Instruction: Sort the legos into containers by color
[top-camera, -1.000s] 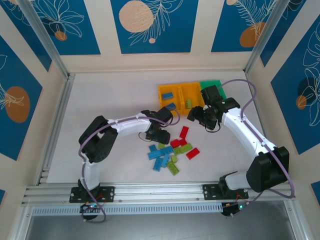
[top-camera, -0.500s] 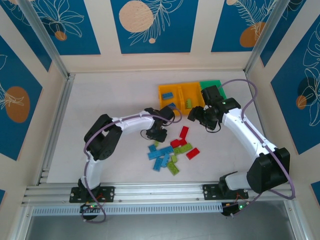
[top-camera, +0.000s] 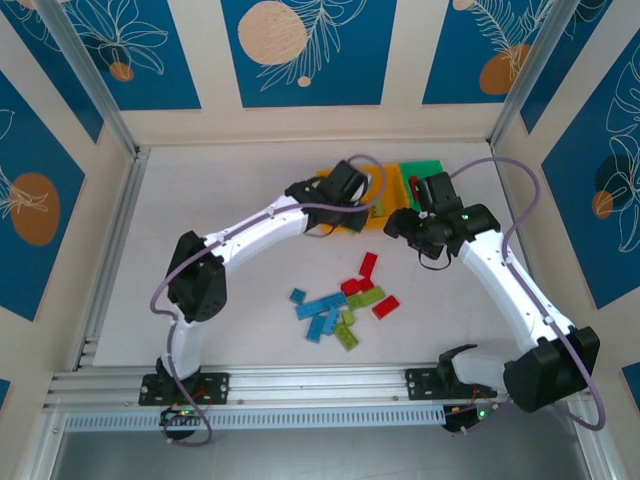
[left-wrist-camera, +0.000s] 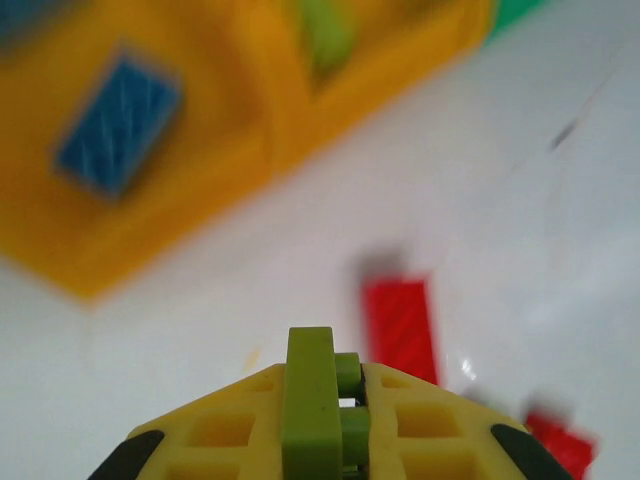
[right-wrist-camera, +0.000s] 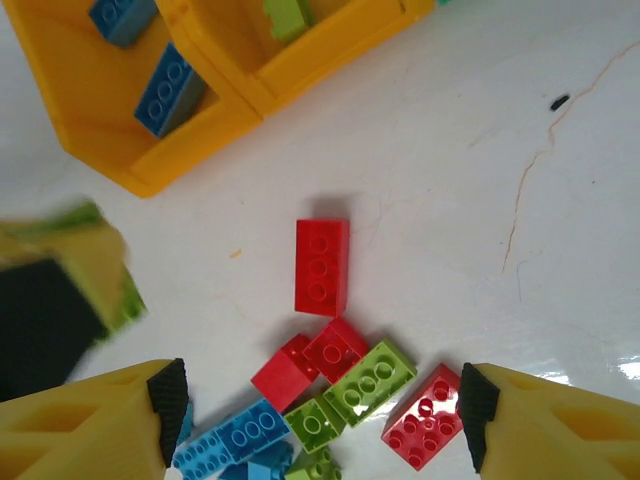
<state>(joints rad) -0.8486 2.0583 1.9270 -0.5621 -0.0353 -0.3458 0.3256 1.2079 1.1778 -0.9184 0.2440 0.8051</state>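
— legos (top-camera: 340, 305) nearest the arm bases: what are they like?
— small hard plastic blocks, rectangular and glossy, with round studs on top. they lie loose in a heap on the white table (right-wrist-camera: 480, 150), which is smooth apart from a thin dark line like a crack.
— count by colour?
— from the right wrist, four red bricks (right-wrist-camera: 322, 265) on the table, one lying apart just beyond the heap. the lime and blue ones overlap at the frame edge, so i cannot give a sure count.
— the right gripper (right-wrist-camera: 317, 408)?
— raised between the heap and the green bin (top-camera: 420, 170). its yellow fingers (right-wrist-camera: 90, 420) have black tips and are spread wide, with nothing between them.
— the left gripper (left-wrist-camera: 335, 420)?
— farther out, close by the containers (right-wrist-camera: 190, 150). its yellow fingers, moulded with square recesses, are clamped on one lime brick (left-wrist-camera: 308, 400), which is held on edge with its studs pointing sideways.
— the containers themselves?
— three open rectangular bins of thin-walled plastic, joined in a row: two orange-yellow, then the green one at the right end. the left orange bin holds two blue bricks (right-wrist-camera: 170, 88), and the middle one holds one lime piece (right-wrist-camera: 288, 15).
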